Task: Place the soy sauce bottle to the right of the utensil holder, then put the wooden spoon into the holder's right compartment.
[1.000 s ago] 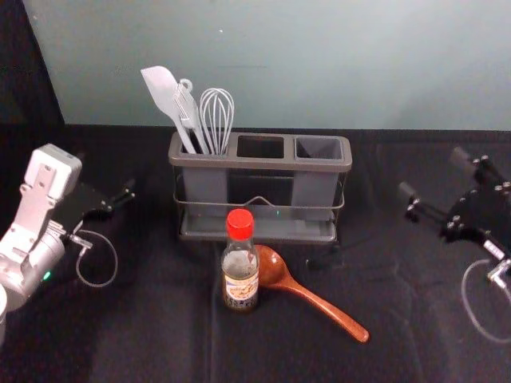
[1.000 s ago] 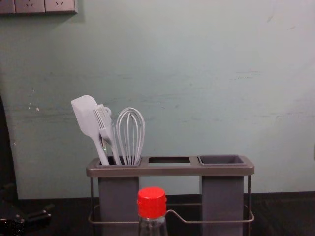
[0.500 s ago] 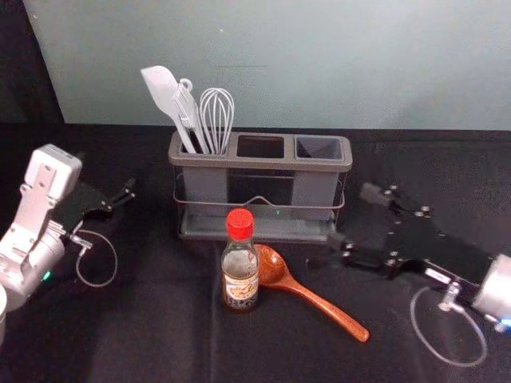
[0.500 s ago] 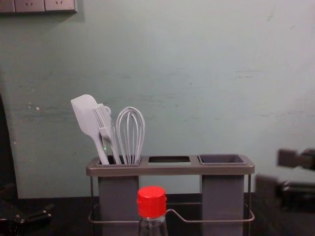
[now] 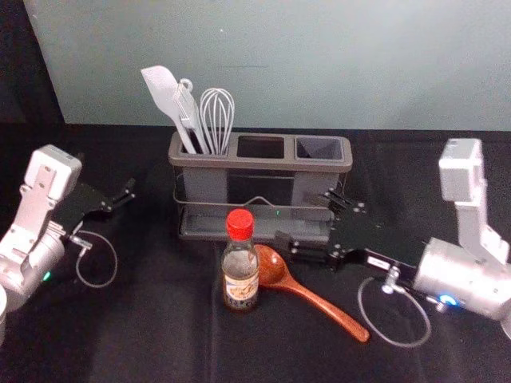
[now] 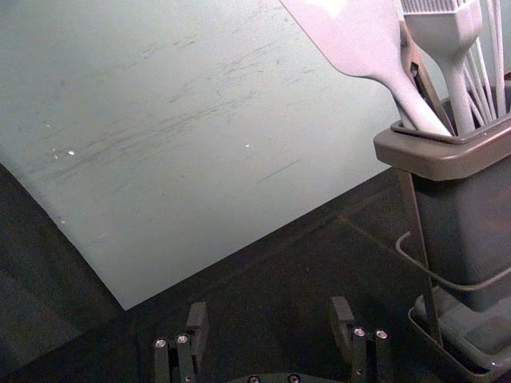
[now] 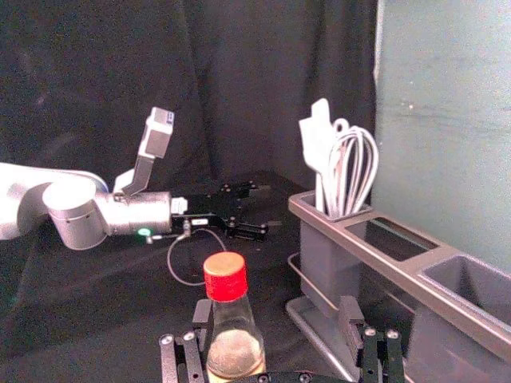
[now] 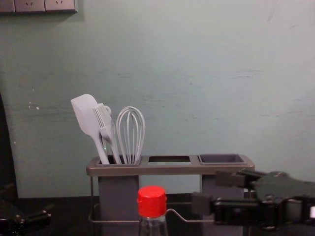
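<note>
Red-capped soy sauce bottle [image 5: 240, 275], ahead of the widely spread right gripper [image 5: 305, 217], should be grasped first, once centred.

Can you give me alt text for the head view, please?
A robot's right gripper reaches, fingers open, toward a red-capped bottle standing beside a wooden spoon. Behind them, a utensil holder has white utensils at its left end; the left gripper is farther left.

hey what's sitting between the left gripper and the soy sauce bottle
Nothing is: in the head view, the stretch of dark cloth between the left gripper and the soy sauce bottle is bare.
</note>
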